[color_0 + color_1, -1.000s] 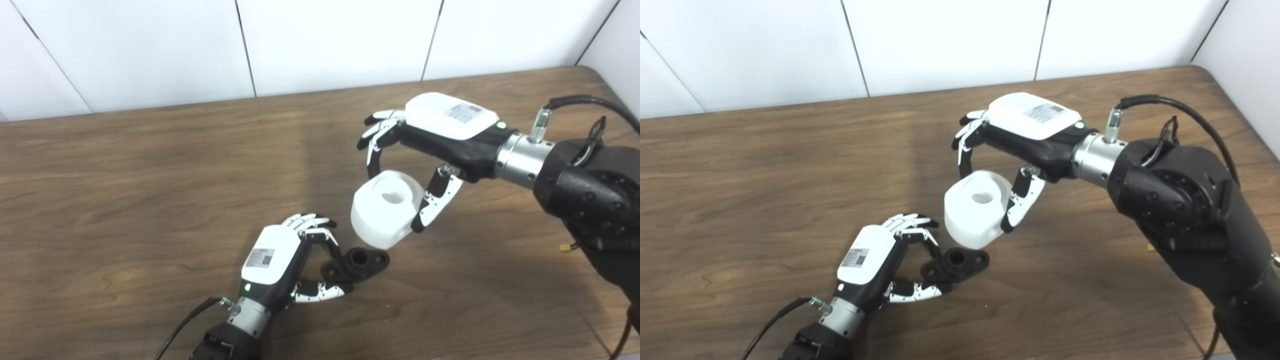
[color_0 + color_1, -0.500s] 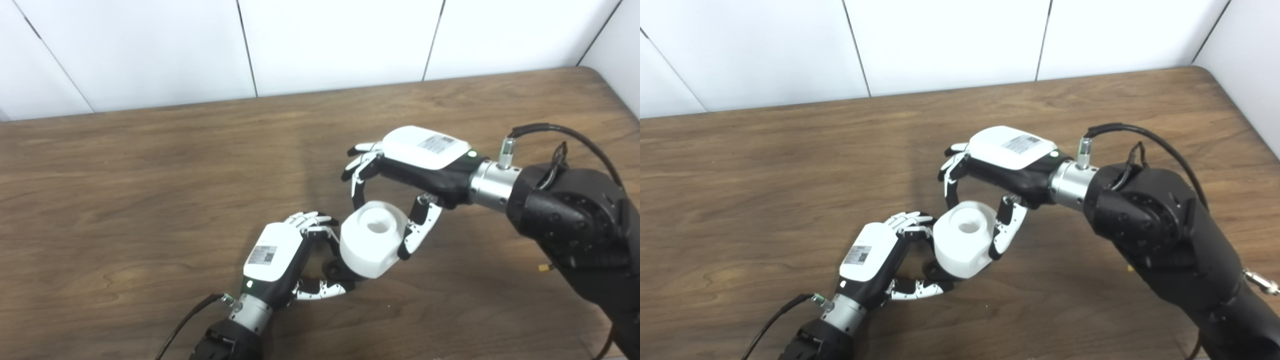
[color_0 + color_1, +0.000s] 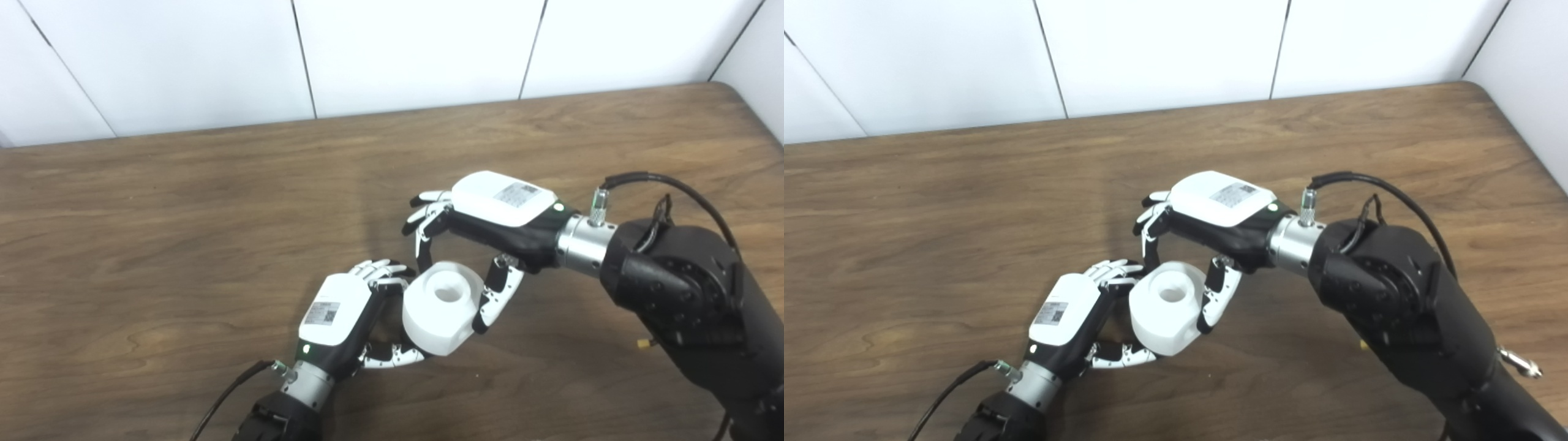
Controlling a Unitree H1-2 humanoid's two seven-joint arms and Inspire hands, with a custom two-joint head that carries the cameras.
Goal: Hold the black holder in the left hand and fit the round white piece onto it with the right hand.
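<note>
My right hand (image 3: 490, 211) is clamped on the round white piece (image 3: 438, 306), which sits over the black holder and hides it. My left hand (image 3: 343, 318) curls around where the holder should be on the tabletop (image 3: 153, 245). Whether it's fully seated, I can't tell.

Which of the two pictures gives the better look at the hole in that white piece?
They are nearly equal. The left eye view shows the white piece slightly larger, its top hole open to the camera. The right eye view shows the same hole from slightly to the side.
</note>
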